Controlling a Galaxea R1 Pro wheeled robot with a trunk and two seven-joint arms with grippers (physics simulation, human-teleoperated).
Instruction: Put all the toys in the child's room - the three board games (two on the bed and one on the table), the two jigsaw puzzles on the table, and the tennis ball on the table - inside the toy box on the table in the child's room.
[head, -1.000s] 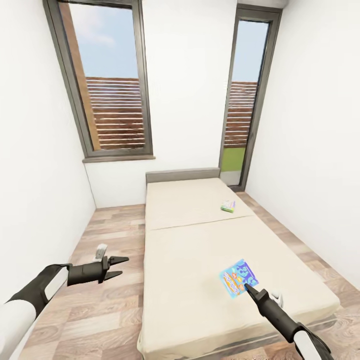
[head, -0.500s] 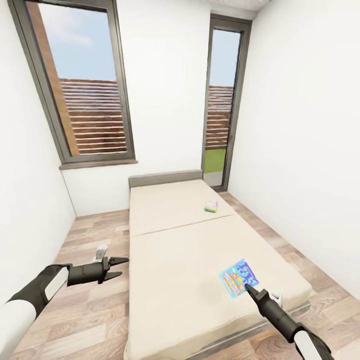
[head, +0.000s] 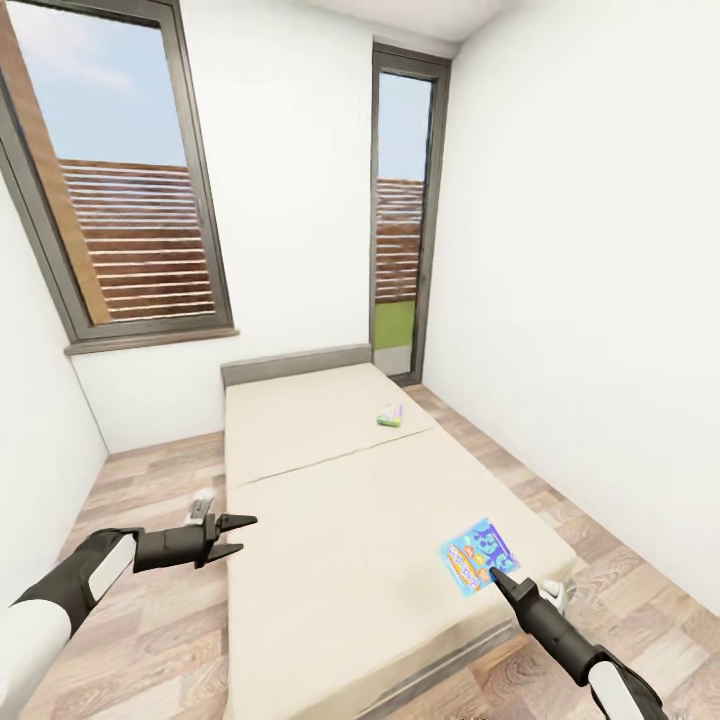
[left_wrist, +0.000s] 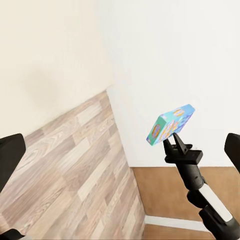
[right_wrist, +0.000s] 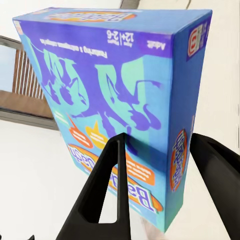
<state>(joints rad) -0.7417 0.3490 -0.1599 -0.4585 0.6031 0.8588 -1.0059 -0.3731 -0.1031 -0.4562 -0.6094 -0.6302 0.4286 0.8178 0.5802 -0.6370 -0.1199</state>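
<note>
My right gripper (head: 497, 576) is shut on a mostly blue board game (head: 478, 555), held up over the near right part of the bed (head: 330, 560). The right wrist view has that blue box (right_wrist: 115, 95) clamped between the two dark fingers (right_wrist: 107, 195). From the left wrist, the same box (left_wrist: 170, 125) stands on the right gripper (left_wrist: 176, 144). A green-bordered board game (head: 390, 415) lies flat on the far half of the beige mattress. My left gripper (head: 236, 534) hangs open and holds nothing beside the bed's left edge. The table, toy box, puzzles and ball are out of view.
The bed stands with its grey headboard (head: 295, 365) against the far wall under two tall dark-framed windows (head: 120, 200). Wood-plank floor (head: 150, 500) runs along both sides of the bed. A white wall (head: 600, 300) closes the right side.
The whole picture has slid left, so the camera has turned right. Both arms keep the same pose, and the blue board game stays in the right gripper.
</note>
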